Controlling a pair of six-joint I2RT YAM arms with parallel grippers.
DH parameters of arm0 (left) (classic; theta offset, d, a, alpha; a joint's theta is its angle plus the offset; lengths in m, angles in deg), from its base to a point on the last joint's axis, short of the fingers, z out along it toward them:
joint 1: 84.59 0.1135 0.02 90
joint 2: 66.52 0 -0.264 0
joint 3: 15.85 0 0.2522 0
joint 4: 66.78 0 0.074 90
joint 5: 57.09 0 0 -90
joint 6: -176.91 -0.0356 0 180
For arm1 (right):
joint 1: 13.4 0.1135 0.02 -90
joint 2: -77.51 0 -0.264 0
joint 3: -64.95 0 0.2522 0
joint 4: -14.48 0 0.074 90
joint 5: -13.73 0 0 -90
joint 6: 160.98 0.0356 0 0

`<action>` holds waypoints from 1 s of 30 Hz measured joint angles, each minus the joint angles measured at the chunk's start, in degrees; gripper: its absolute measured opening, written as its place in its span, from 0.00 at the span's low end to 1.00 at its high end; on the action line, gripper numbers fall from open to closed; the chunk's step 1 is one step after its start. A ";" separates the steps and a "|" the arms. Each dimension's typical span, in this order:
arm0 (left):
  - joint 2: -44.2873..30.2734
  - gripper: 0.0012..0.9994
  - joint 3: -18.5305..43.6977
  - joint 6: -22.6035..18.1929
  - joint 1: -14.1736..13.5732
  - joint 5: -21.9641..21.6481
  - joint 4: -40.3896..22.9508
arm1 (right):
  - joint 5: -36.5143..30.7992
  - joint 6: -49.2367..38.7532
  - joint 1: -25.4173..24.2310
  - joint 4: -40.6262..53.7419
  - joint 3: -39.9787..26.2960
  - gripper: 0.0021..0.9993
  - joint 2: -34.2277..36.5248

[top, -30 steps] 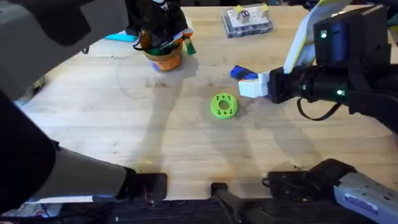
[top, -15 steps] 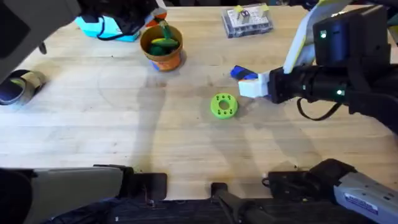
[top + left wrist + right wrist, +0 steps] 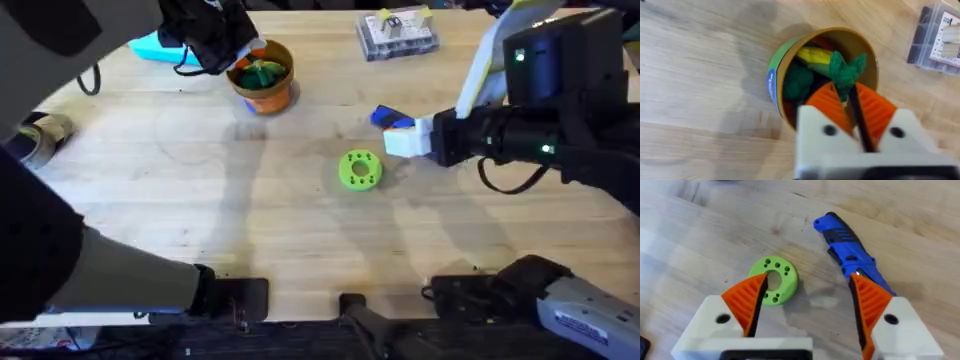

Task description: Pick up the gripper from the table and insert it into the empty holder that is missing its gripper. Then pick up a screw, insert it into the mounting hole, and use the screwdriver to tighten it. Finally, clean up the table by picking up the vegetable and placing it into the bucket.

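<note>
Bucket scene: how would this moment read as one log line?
left gripper: shut, over bucket | vegetable: in bucket | right gripper: open, beside screwdriver

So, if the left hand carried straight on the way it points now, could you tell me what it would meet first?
Most likely the small round orange bucket: the left hand points down into its mouth, where green and yellow toy vegetables already lie. It would probably touch those first, though depth is hard to judge.

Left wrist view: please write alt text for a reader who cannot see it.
The left gripper, its orange pads closed, hangs over the orange bucket, which holds green and yellow toy vegetables. The bucket stands on the wooden table, with a clear parts box nearby.
</note>
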 joint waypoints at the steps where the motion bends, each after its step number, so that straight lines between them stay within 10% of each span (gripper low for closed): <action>1: -0.20 0.02 0.00 -0.01 0.00 -0.07 0.05 | 0.00 0.00 0.00 0.00 0.00 0.96 0.00; 9: -0.03 0.97 0.00 -0.24 0.00 -0.08 0.40 | 0.04 -0.01 0.00 0.13 0.00 0.96 0.00; 15: 3.46 0.99 0.00 -4.23 -0.01 1.03 -2.28 | 1.48 -0.02 0.00 6.12 -1.79 0.96 0.00; 30: 29.00 0.99 0.42 -28.63 -0.04 1.20 -29.05 | 2.64 -0.02 0.00 28.64 -25.09 0.96 -0.47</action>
